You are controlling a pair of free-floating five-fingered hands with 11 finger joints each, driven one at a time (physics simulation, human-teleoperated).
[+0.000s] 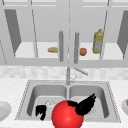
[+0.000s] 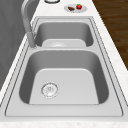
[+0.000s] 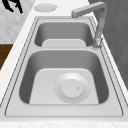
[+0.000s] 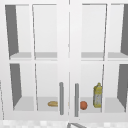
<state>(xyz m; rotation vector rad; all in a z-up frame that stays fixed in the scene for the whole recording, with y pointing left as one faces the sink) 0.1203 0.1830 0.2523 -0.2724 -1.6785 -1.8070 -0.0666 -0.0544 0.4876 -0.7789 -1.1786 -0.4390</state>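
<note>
Now, one view after another.

Front view, right hand: black right hand (image 1: 83,106) at about 5 o'clock of the frame, fingers straight and spread toward 1 o'clock, thumb toward 9 o'clock lying against the top right of the large glossy red ball (image 1: 67,115); nothing gripped.
Front view, ball: at 6 o'clock, in front of the sink's near rim, covering part of the divider between the basins.
Front view, left hand: black left hand (image 1: 40,111) at 7 o'clock, just left of the ball, fingers curled downward, empty.
Front view, sink: grey steel double-basin sink (image 1: 110,100), with the grey steel tap (image 1: 68,75) at its 12 o'clock.
Front view, cabinet: white glass-door wall cabinet (image 1: 67,20); on the shelf, a tan bread roll (image 1: 52,49), an orange round fruit (image 1: 83,51) and a yellow oil bottle (image 1: 97,41) upright at the fruit's 2 o'clock.

Left side view: near basin with round drain (image 2: 49,89); small plate with a dark item and a red one (image 2: 75,7) on the counter at 12 o'clock.

Right side view: white round plate (image 3: 72,87) lying flat in the near basin; a second round white plate (image 3: 45,7) on the counter at 11 o'clock; a black hand (image 3: 13,5) in the air at 10 o'clock, which hand cannot be told.

Upper view: same cabinet shelf; roll (image 4: 52,103) at 7 o'clock, fruit (image 4: 83,105) and bottle (image 4: 97,95) at 5 o'clock.
</note>
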